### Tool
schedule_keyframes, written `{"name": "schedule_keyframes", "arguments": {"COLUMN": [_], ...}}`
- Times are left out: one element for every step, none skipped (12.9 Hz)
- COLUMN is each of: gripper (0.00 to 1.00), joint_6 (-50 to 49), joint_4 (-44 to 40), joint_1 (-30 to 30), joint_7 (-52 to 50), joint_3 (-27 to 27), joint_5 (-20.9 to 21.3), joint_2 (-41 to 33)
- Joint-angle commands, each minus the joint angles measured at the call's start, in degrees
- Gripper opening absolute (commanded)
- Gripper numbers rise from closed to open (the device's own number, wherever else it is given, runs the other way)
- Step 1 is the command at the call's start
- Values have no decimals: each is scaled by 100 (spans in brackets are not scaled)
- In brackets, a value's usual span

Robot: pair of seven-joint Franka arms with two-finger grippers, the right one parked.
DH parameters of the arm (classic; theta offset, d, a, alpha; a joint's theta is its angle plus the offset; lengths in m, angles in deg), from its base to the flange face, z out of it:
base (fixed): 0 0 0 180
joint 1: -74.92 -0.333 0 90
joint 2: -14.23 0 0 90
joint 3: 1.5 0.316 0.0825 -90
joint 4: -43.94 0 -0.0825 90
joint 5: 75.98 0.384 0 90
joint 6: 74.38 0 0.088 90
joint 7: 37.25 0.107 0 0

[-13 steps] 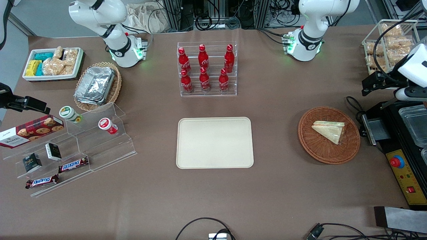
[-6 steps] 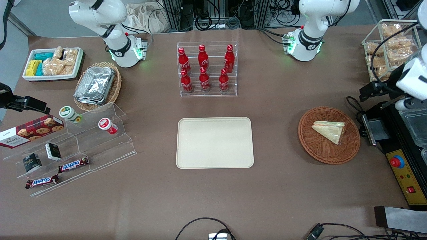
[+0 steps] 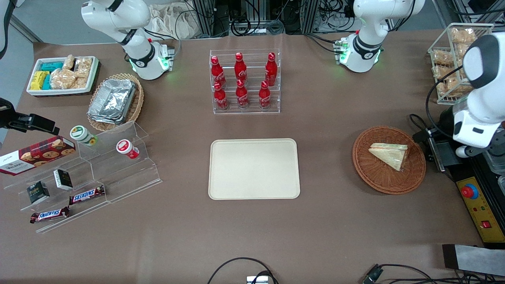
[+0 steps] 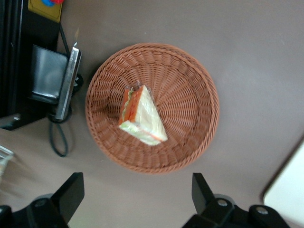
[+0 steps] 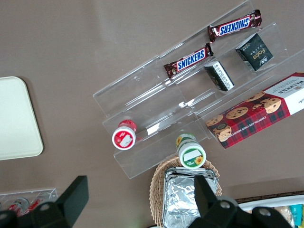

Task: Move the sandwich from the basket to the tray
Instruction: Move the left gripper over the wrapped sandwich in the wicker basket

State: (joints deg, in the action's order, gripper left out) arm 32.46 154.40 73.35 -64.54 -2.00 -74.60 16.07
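1. The sandwich [image 3: 388, 154] is a triangular wedge of pale bread in clear wrap. It lies flat in the middle of the basket [image 3: 375, 179], with its orange-red and green filling edge showing along one side.
2. It looks light and soft, so a hard squeeze would likely crush the bread. The clear wrap is probably slick, and the jaws could slide on it.
3. A sensible hold, as a judgement, is across the thick filling end of the wedge and not the thin point, with the jaws closing gently on the two bread faces.
4. The basket is round, shallow, reddish-brown wicker. It sits on the brown tabletop [image 3: 323, 228] at the right of the front view.
5. The tray [image 3: 225, 189], cream-beige with a low rim, lies at the centre of the front view, well apart from the basket.
6. The gripper [image 4: 135, 202] hangs above the tabletop near the basket's rim. Its jaws are spread wide and hold nothing.
7. In the front view, the working arm's white wrist [image 3: 479, 118] stands at the right edge, beside the basket.
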Motion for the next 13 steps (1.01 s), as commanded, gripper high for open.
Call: {"name": "schedule_keyframes", "arguments": {"gripper": [100,100,100,100,100,100,100,100,100,100,100,100,100], "joint_6": [1019,1371,1731,2022,2181,2348,2524,2717,2971,3244,3490,3606,3668], "joint_4": [991,1264,1510,1661,1758,1863,2004,2144,2311,2487,2636,2681,2682], "joint_1": [0,0,0,-9,-9,-18,-27,-79,-193,-220,-307,-317,-325], "joint_7": [-907,-1180,-1548,-1821,-1963,-2043,-2061,-2079,-2079,-2070,-2070,-2070,-2070], "joint_3": [-38,-38,-38,-29,-29,-29,-20,-11,-20,-11,-20,-20,-11], "joint_5": [12,12,12,20,20,12,12,12,20,20,29,29,29], "joint_2": [-289,-271,-254,-201,-114,-61,-17,18,71,72,106,168,229]}}
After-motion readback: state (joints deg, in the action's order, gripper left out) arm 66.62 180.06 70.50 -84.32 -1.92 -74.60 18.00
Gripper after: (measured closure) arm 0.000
